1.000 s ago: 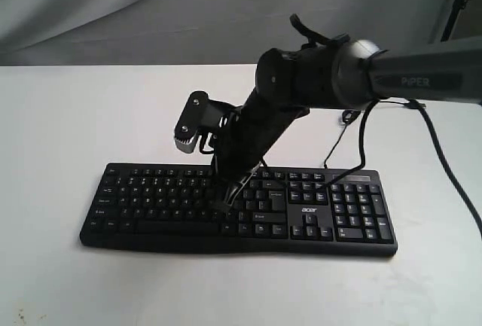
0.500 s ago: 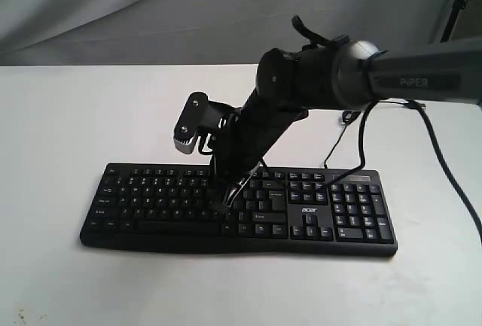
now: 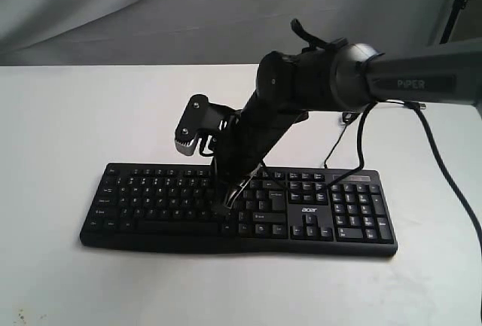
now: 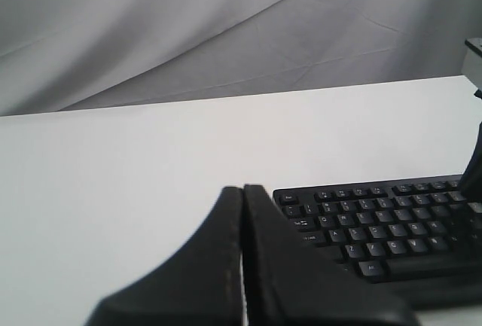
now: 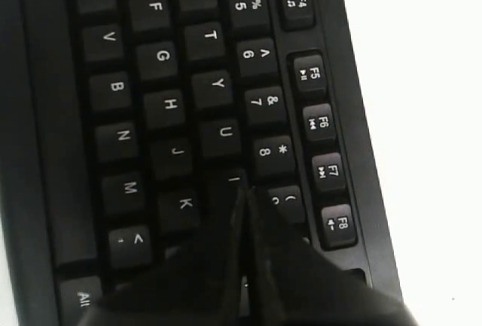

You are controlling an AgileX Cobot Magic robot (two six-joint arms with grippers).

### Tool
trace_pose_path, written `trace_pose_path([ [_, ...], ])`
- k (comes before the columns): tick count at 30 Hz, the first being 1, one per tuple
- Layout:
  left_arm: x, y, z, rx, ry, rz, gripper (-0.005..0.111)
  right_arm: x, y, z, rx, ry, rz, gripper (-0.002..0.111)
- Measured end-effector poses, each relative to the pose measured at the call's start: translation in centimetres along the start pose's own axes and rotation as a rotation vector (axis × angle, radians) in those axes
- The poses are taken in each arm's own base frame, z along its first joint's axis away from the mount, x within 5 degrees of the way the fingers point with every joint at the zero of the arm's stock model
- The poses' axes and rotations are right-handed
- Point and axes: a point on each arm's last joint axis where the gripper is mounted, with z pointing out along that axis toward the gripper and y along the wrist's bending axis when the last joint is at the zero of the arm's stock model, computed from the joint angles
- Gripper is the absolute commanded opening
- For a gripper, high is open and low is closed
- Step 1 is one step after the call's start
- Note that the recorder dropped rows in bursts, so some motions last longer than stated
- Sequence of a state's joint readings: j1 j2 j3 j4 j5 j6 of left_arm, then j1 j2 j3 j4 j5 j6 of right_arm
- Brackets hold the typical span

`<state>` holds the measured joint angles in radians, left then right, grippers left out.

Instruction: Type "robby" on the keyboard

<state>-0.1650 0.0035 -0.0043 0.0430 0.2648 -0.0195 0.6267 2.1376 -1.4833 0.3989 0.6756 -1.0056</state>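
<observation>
one keyboard (image 3: 151,198), one table (image 3: 60,115), two grippers: left gripper (image 4: 242,189), right gripper (image 5: 242,192)

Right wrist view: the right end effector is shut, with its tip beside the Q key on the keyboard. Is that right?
No. The right end effector is shut, but its tip is beside the I key on the keyboard, not Q. The right wrist view shows this.
</observation>
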Motion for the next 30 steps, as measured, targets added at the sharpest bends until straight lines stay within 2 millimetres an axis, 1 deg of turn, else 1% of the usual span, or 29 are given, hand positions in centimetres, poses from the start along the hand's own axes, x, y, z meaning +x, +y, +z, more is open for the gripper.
trace_pose_path([
  [14,0.0,0.0,0.0,0.0,0.0,0.0,0.0,0.15,-0.09,0.02,0.01,0.016,0.012,0.0],
  [20,0.0,0.0,0.0,0.0,0.0,0.0,0.0,0.58,-0.12,0.99,0.002,0.034,0.018,0.0],
  [30,0.0,0.0,0.0,0.0,0.0,0.0,0.0,0.57,-0.13,0.99,0.003,0.034,0.02,0.0],
])
